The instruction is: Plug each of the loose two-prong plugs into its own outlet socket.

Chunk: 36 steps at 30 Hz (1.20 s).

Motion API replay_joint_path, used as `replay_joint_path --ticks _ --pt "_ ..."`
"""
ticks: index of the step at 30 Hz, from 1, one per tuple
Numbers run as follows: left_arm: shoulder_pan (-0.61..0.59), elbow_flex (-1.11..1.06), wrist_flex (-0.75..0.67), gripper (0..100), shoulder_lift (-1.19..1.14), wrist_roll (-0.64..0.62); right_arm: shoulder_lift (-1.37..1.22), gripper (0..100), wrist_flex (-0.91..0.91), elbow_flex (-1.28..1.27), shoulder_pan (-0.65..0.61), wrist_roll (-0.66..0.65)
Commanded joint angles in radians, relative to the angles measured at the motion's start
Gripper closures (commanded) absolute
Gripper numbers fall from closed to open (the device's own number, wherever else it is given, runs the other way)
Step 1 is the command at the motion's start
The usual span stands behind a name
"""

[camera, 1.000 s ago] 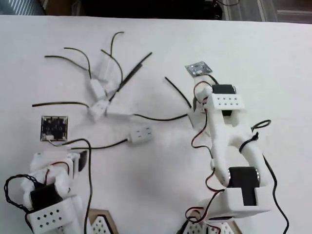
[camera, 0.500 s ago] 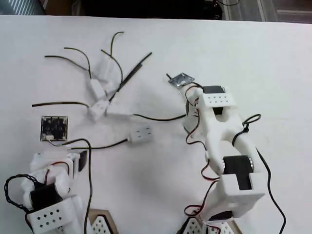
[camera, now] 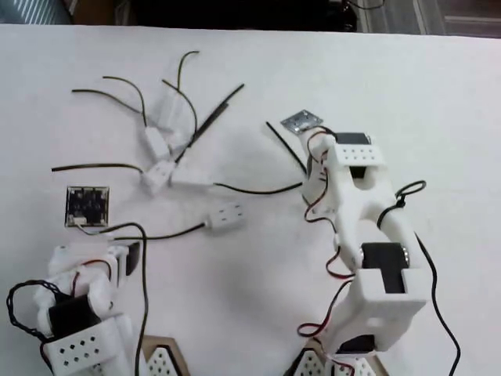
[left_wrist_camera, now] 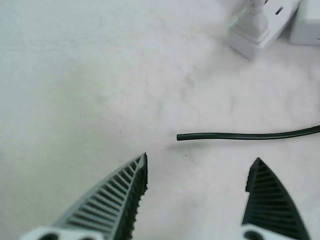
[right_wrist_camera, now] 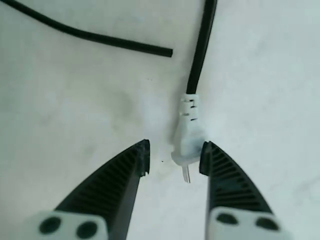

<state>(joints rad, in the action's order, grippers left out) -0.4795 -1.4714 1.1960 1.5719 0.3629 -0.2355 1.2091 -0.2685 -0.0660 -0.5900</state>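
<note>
Right wrist view: ribbed tool (right_wrist_camera: pixel 172 152) flanks white plug (right_wrist_camera: pixel 190 132)

A robotics lab: white table (camera: pixel 438 94) carrying a left arm (camera: pixel 78 329) and right arm (camera: pixel 376 235), plastic-shelled, wiring (camera: pixel 144 282) exposed.

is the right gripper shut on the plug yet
No, the right gripper is open, its jaws apart on either side of the white two-prong plug.
</note>
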Motion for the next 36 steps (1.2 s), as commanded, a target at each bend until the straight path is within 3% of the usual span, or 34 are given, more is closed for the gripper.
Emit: replay_joint_path --ticks 1,11,19,25,36 --pt "-0.005 0.006 -0.014 69 0.013 0.002 -0.051 84.1 -0.038 0.008 0.008 -0.005" --pt "-0.005 0.006 -0.014 69 0.013 0.002 -0.077 98.3 -0.051 0.064 0.012 -0.005" --pt "-0.005 0.006 -0.014 69 0.013 0.002 -0.068 97.3 0.018 0.068 -0.002 -0.005" --pt "-0.005 0.006 -0.014 69 0.013 0.003 -0.056 83.8 0.166 0.157 -0.018 0.003" --pt "-0.005 0.006 -0.014 69 0.013 0.025 0.025 86.1 0.219 0.064 -0.054 0.003"
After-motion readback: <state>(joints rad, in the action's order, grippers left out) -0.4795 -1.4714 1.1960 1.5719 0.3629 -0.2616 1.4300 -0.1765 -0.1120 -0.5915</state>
